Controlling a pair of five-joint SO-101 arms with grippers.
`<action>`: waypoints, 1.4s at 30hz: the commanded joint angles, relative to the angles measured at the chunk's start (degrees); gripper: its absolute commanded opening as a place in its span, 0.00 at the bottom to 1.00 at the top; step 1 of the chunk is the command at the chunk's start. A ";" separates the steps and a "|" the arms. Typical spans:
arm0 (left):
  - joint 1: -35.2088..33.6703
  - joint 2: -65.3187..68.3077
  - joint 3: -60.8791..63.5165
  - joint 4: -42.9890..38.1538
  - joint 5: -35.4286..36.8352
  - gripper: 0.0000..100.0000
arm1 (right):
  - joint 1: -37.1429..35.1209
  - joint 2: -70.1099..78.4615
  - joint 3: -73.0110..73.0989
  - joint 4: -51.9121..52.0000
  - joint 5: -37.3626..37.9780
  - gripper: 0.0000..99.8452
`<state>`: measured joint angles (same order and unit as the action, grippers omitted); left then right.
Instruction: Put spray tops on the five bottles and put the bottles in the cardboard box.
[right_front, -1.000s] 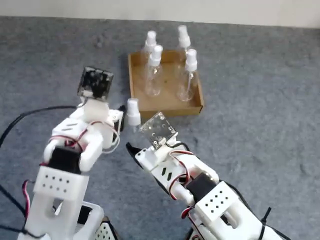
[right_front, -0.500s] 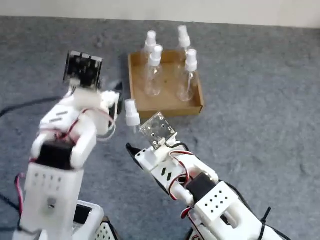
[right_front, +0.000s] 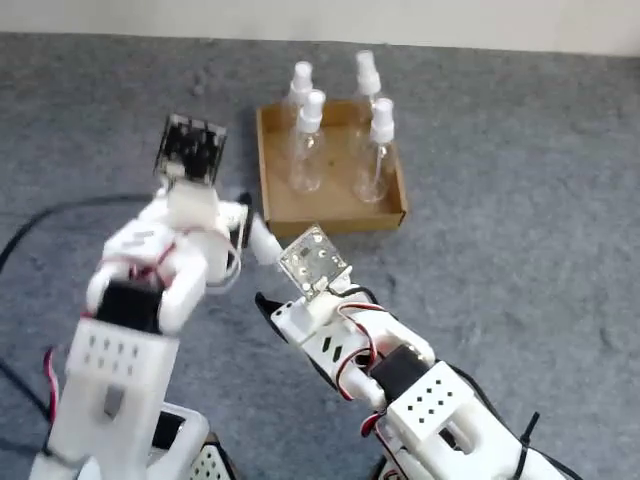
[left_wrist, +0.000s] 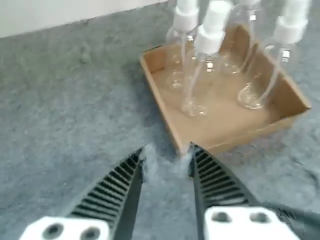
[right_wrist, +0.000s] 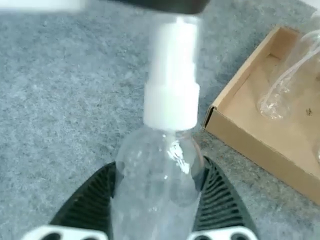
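Overhead and both wrist cameras share the box (right_front: 335, 218).

We see white shells on the left arm (right_front: 140, 290) and the right arm (right_front: 400, 380), with black servo blocks at the joints and a grid of small holes low down. Red and white wires (right_front: 352, 322) loop along the right arm; a black cable (right_front: 90, 203) trails from the left. The left hand (left_wrist: 167, 150) and right hand (right_wrist: 159, 167) have black ribbed fingers (left_wrist: 120, 195) on white bases with round screw holes. A bare circuit board (right_front: 190, 150) sits at each wrist.
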<state>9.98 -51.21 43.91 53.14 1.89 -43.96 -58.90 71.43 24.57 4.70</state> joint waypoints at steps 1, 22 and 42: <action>5.05 -8.57 6.90 -0.09 -0.35 0.13 | 0.48 -1.10 -1.71 -1.36 -0.44 0.00; -0.57 -29.76 16.31 4.92 2.64 0.14 | 13.14 6.90 -23.69 5.23 -0.26 0.00; -1.10 -30.20 25.01 -9.67 2.64 0.26 | 6.20 33.36 -64.04 32.75 -3.08 0.00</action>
<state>12.18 -81.36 67.82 47.96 4.18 -35.16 -24.97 12.44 53.58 2.59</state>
